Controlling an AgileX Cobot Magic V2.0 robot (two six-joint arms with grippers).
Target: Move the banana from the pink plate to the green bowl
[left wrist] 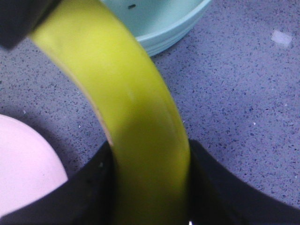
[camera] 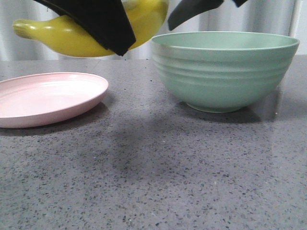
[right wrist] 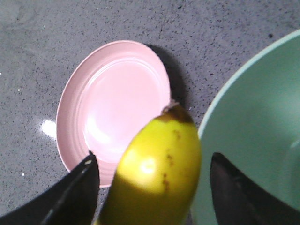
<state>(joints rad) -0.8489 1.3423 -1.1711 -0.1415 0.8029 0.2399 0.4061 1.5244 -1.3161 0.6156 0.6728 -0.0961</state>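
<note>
Front view: the smooth yellow curved banana [camera: 62,38] is in the air, lying roughly level above the gap between the shallow round pale pink plate [camera: 48,98] and the deep ridged mint-green bowl [camera: 223,72]. Both stand on the grey speckled stone-look table [camera: 158,177], toward its far edge, plate on the left side, bowl on the right, apart. A black finger [camera: 103,21] crosses the banana's middle. The plate's top shows only pink. I can't see into the bowl from here.

Left wrist view: my left gripper [left wrist: 150,157] is clamped on the banana, black fingers [left wrist: 86,192] tight against both sides. A piece of the bowl's rim and inside is beyond it, with a small dark mark on the green. An edge of the plate is off to one side.

Right wrist view: my right gripper [right wrist: 152,164] has its jaws spread wide. The banana's brown-tipped end sits between them, with a clear gap on the bowl side. The whole plate lies below, plain pink. The part of the bowl's inside in view is plain green.
</note>
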